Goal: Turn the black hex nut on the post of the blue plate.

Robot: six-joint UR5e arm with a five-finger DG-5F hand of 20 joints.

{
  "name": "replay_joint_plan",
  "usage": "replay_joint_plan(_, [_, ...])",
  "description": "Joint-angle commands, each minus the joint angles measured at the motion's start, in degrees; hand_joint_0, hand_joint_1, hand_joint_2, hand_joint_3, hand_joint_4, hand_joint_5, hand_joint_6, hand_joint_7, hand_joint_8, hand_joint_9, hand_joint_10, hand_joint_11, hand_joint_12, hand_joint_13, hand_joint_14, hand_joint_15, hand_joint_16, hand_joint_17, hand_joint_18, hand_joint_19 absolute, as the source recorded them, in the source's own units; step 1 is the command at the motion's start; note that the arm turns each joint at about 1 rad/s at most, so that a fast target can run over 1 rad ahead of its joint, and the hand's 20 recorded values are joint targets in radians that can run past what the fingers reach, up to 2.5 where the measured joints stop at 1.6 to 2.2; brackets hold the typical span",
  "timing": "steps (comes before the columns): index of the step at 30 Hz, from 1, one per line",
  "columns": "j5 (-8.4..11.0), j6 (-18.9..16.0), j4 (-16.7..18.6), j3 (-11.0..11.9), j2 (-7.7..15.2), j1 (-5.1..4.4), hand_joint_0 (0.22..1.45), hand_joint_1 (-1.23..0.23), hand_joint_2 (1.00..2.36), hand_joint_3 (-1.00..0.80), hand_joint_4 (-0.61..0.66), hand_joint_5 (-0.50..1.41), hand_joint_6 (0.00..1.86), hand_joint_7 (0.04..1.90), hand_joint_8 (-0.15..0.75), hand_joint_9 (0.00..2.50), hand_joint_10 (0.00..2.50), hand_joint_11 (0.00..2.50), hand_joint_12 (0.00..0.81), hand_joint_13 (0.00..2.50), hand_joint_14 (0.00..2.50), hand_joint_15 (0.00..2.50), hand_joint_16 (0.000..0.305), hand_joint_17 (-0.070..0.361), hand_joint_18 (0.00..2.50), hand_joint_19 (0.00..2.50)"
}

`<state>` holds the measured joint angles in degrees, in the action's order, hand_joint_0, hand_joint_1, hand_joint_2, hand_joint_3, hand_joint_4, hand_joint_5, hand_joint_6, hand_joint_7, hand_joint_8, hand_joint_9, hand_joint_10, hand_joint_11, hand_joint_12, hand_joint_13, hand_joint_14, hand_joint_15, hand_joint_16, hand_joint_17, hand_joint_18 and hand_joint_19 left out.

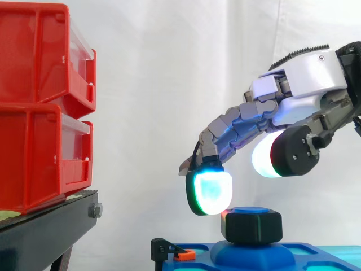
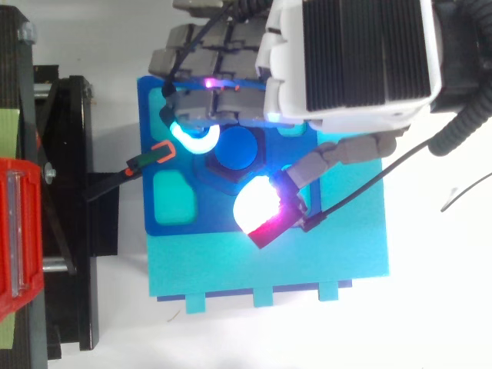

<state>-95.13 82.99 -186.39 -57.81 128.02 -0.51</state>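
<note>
— Side view, left to right?
— Red bins [image 1: 39, 101] at left. Black hex nut [image 1: 252, 227] sits on the blue plate's [image 1: 304, 258] post [image 2: 237, 147]. Only the thumb pad is clear above it.
— Top view?
— Hand [image 2: 346, 54] straddles the nut, fingers and thumb apart, gripping nothing.

Seen from above, centred on the black hex nut [image 2: 219, 171]: 9 o'clock is obstructed by the orange-tipped clip [image 2: 160, 152] and, beyond it, the black stand [image 2: 69, 254] carrying red bins [image 1: 39, 107]. 6 to 7 o'clock is free (flat cyan base [image 2: 269, 261] there). The hand [image 2: 354, 54] occupies 10 through 5 o'clock.
</note>
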Motion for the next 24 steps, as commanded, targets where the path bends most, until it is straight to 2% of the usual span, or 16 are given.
replay_joint_plan(1, [-1.99,1.12,-0.73,-0.02,-0.05,1.56,0.49,-0.33,1.00,-0.50,0.20,-0.20,0.50,0.98,0.247,0.35,0.00,0.04,0.360,0.35,0.00,0.07,0.059,0.133,0.18,0.14])
replay_joint_plan(7, [-4.63,1.91,-0.91,-0.02,-0.05,3.76,0.49,-0.33,1.00,-0.50,0.21,-0.20,0.50,0.97,0.248,0.35,0.00,0.04,0.360,0.35,0.00,0.08,0.059,0.132,0.18,0.14])
replay_joint_plan(9, [-5.68,1.91,-0.73,-0.11,-0.05,4.29,0.49,-0.33,1.00,-0.50,0.21,-0.20,0.50,0.98,0.248,0.35,0.00,0.04,0.360,0.35,0.00,0.07,0.059,0.132,0.18,0.13])
replay_joint_plan(12, [-6.12,1.83,-0.65,-0.02,-0.05,4.55,0.49,-0.33,1.00,-0.50,0.21,-0.20,0.50,0.98,0.249,0.35,0.00,0.04,0.361,0.35,0.00,0.07,0.059,0.133,0.18,0.14])
replay_joint_plan(16, [-6.21,1.56,-0.65,0.33,-0.05,4.55,0.49,-0.33,1.00,-0.50,0.20,-0.20,0.50,0.98,0.249,0.35,0.00,0.03,0.360,0.35,0.00,0.07,0.059,0.133,0.18,0.14])
replay_joint_plan(21, [-5.95,1.47,-0.91,2.00,0.04,3.85,0.49,-0.33,1.00,-0.50,0.21,-0.20,0.50,0.98,0.250,0.35,0.00,0.04,0.358,0.35,0.00,0.07,0.059,0.132,0.19,0.13])
replay_joint_plan(24, [-5.86,1.47,-0.29,2.09,0.04,3.41,0.49,-0.33,1.00,-0.50,0.20,-0.20,0.50,0.98,0.248,0.35,0.00,0.04,0.359,0.35,0.00,0.07,0.059,0.133,0.19,0.13])
